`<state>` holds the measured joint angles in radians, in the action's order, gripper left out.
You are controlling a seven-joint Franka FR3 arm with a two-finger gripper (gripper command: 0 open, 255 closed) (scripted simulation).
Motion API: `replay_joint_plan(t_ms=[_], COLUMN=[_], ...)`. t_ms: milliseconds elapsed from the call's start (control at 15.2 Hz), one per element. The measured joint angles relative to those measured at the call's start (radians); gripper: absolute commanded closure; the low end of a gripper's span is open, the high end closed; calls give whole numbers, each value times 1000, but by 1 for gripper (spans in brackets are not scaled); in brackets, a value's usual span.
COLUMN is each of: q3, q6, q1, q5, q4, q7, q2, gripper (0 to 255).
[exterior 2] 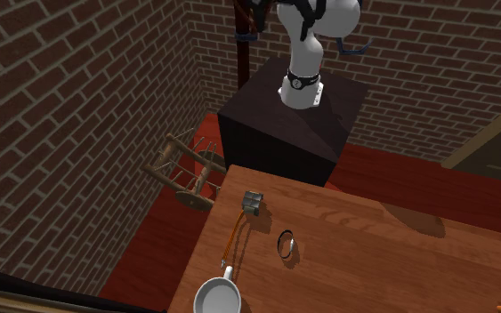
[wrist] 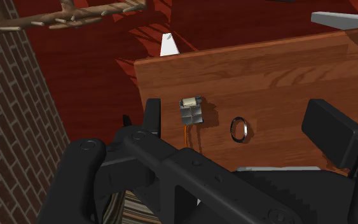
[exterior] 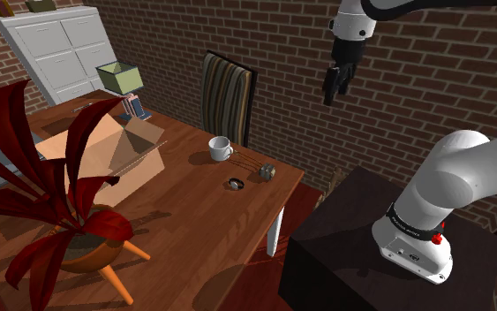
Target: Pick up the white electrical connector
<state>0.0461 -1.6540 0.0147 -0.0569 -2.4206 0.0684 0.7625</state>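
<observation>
Brick walls enclose a wooden table (exterior: pixel 202 230), and high above its corner hangs the gripper (exterior: pixel 330 88), fingers spread and empty. The small greyish connector (wrist: pixel 191 111) lies near the table's edge with a ring (wrist: pixel 238 128) just beside it. A skewed descent could push the connector off or catch the ring.

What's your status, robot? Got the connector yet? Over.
Gripper open, high above the table. Connector lying near the table's edge, not held. Small ring beside it, apart; path looks clear.

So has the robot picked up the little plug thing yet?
Not yet. Nothing looks done: the connector lies on the table near the ring. The gripper hangs high above, fingers open and empty. Left: come down, close on it, lift.
</observation>
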Motion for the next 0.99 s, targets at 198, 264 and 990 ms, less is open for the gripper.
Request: replay_joint_plan(t_ms=[198,264,990], q3=[2,5,31], q6=[-44,-82,-471], q1=[-1,-2,-7], q5=[-1,-3,-6], q4=[-17,-35,-81], q7=[3,3,15], q2=[-27,-46,-367], gripper=[0,0,0])
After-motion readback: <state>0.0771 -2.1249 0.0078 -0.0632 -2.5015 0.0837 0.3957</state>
